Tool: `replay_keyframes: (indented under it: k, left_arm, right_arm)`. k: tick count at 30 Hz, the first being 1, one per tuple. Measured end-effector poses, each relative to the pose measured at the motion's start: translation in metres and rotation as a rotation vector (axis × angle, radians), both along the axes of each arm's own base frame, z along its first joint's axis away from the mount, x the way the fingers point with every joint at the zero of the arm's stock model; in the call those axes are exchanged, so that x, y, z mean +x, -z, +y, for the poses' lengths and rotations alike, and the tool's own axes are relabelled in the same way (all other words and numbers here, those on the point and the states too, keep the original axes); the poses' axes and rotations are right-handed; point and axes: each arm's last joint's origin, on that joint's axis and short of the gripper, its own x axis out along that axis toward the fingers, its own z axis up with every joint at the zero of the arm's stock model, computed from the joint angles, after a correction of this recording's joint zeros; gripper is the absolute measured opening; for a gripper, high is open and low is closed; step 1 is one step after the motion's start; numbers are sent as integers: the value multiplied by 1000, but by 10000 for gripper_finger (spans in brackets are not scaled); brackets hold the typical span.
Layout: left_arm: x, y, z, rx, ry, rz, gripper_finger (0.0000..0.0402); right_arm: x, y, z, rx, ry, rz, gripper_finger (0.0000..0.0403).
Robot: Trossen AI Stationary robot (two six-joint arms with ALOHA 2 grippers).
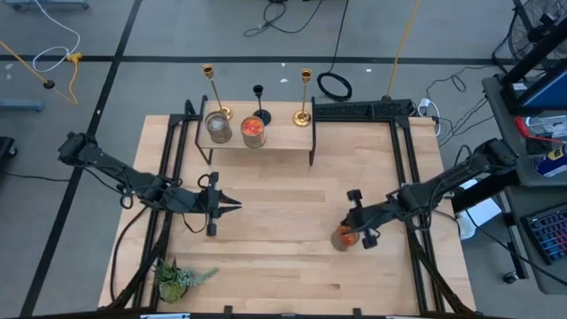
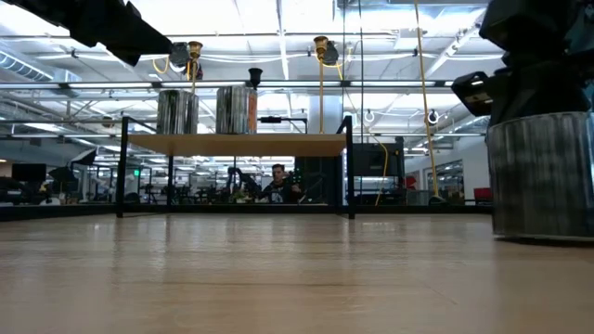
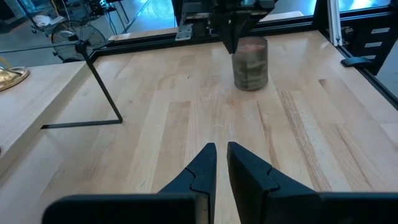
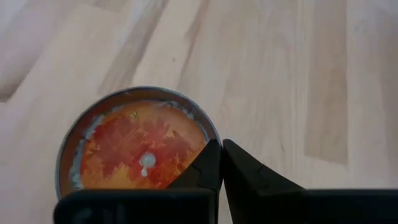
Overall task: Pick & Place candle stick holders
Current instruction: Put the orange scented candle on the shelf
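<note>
Two tall gold candlesticks (image 1: 211, 89) (image 1: 305, 96) and a shorter black one (image 1: 260, 100) stand on their round bases on the shelf (image 1: 283, 142) at the table's far side. Their tops also show in the low view: the gold ones (image 2: 194, 48) (image 2: 321, 48) and the black one (image 2: 254, 76). My left gripper (image 1: 234, 205) (image 3: 222, 152) is slightly open and empty over the table's left middle. My right gripper (image 1: 354, 232) (image 4: 222, 152) is shut on a round metal candle tin with orange wax (image 4: 134, 146) at the table's near right. My right gripper has the tin's rim (image 4: 213, 135) between its fingers, one finger over the wax inside and one outside the wall. The fingers come from above, slanting from the table's right. The tin (image 2: 543, 176) stands upright with its base on the table.
Two more candle tins (image 1: 219, 128) (image 1: 253, 130) stand on the shelf in front of the candlesticks. A small green plant (image 1: 182, 277) sits at the near left corner. Black frame rails (image 1: 409, 177) run along the table's sides. Bare wood (image 1: 283, 213) lies between the arms.
</note>
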Motion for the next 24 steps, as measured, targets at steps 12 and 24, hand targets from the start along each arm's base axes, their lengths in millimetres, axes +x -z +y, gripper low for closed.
replay_keyframes:
  k: [12, 24]
  left_arm:
    - [0, 0, 0, -2, -1, 0, 47]
    - [0, 0, 0, -2, -1, 0, 47]
  right_arm:
    - [5, 0, 2, -23, -61, -107, 40]
    - [6, 0, -1, 35, 12, -96, 114]
